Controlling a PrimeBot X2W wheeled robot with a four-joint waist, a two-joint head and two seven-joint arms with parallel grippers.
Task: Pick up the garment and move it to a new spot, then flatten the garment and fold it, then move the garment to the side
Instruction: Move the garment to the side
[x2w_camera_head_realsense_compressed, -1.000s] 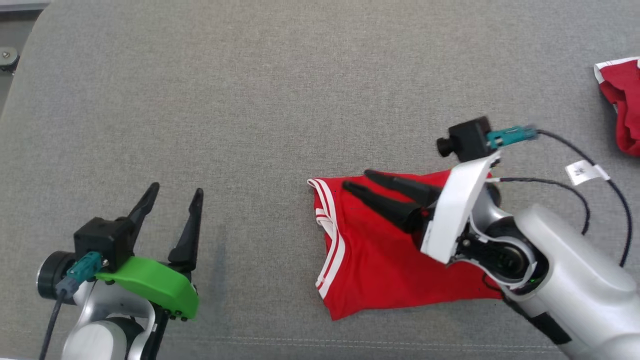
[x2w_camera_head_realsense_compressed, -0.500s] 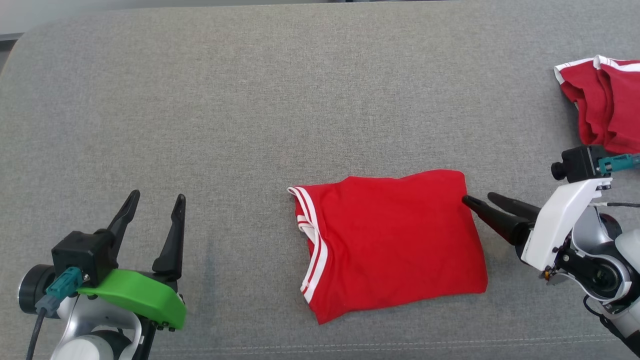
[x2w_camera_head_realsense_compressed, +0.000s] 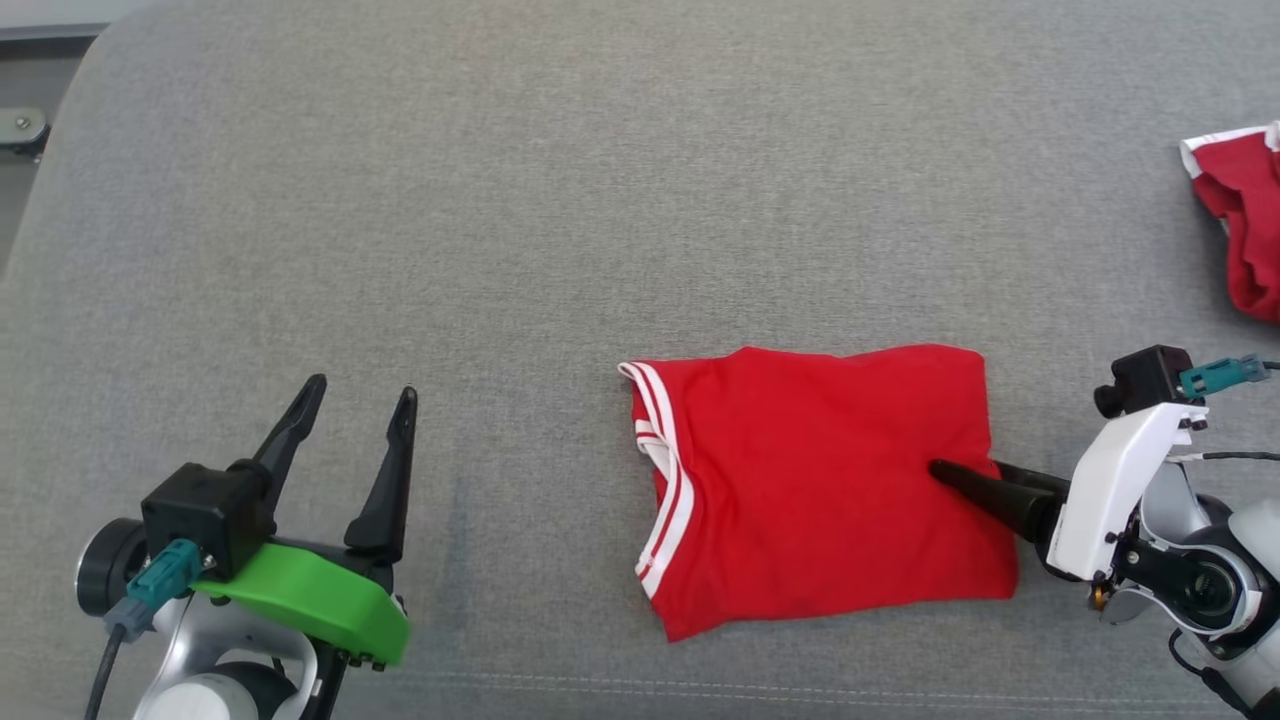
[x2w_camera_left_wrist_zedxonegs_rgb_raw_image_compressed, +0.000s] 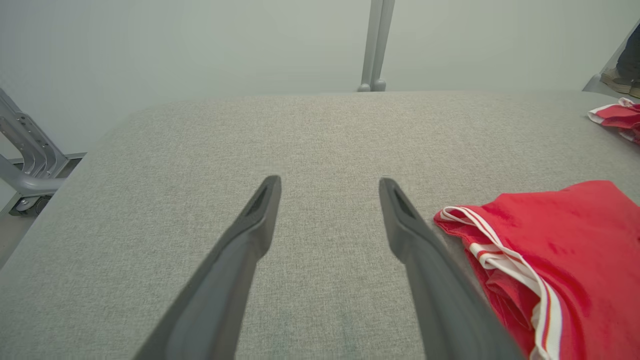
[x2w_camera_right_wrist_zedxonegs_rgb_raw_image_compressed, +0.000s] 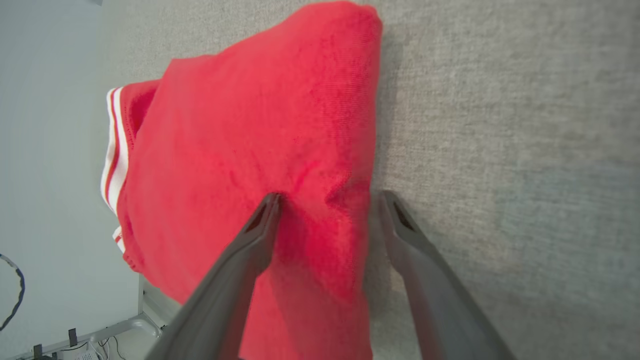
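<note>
Garment (x2w_camera_head_realsense_compressed: 810, 490): red, white stripes along its left edge. Folded into a rough rectangle, lying flat on the grey cushion (x2w_camera_head_realsense_compressed: 600, 200), lower centre-right of the head view. In the left wrist view it sits at lower right (x2w_camera_left_wrist_zedxonegs_rgb_raw_image_compressed: 560, 250), striped edge facing the camera.

Right gripper (x2w_camera_head_realsense_compressed: 970, 470): comes in from the lower right, fingers pointing left across the frame. Fingers apart. In the right wrist view (x2w_camera_right_wrist_zedxonegs_rgb_raw_image_compressed: 330, 197) the left finger tip presses on top of the cloth, just inside its edge. The right finger tip is on bare cushion, just beside that edge. The cloth bulges slightly between them. Not clamped.

Left gripper (x2w_camera_head_realsense_compressed: 363, 388): lower left of the head view, well apart from the garment, fingers pointing up the frame. Fingers spread with only cushion between them, as the left wrist view (x2w_camera_left_wrist_zedxonegs_rgb_raw_image_compressed: 328, 181) confirms. The garment's striped corner only looks near its right finger there; they are not in contact.

Second red cloth (x2w_camera_head_realsense_compressed: 1240, 220): crumpled, white trim, at the upper right edge, well apart from the garment. It also shows at far right of the left wrist view (x2w_camera_left_wrist_zedxonegs_rgb_raw_image_compressed: 617, 112).
</note>
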